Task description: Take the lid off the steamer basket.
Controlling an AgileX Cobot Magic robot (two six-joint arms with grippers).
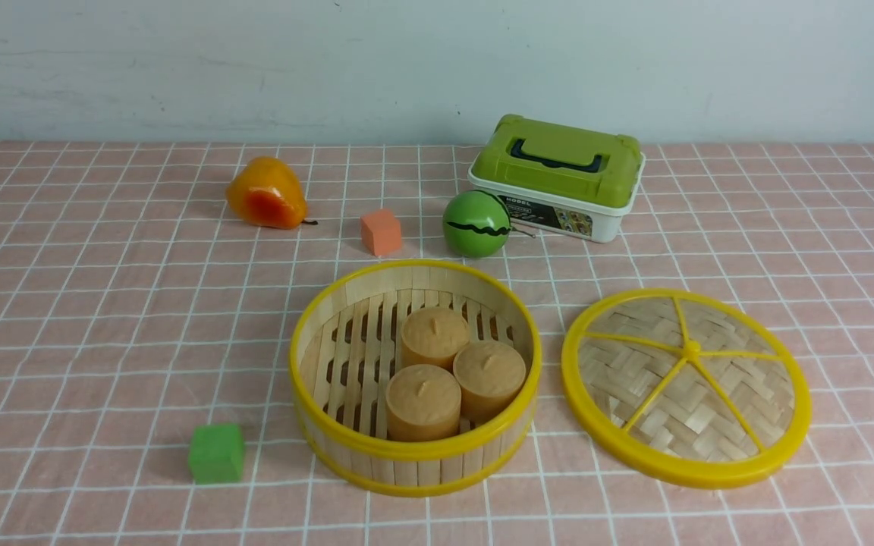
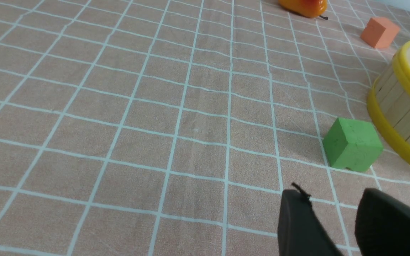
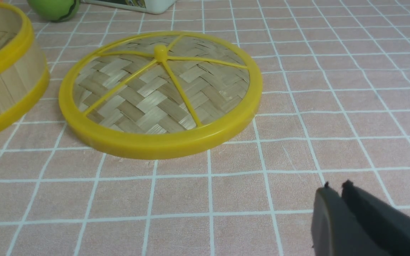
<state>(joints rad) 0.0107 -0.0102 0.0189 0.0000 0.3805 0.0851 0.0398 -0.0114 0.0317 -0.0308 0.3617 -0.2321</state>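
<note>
My left gripper [image 2: 333, 213] hangs low over the cloth with a clear gap between its two dark fingers. My right gripper [image 3: 336, 199] looks closed, fingertips [image 3: 349, 190] nearly together, though I see only their ends. Neither arm shows in my front view.

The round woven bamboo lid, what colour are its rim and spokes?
Yellow, around tan herringbone weave on the lid; the right wrist view shows it best.
</note>
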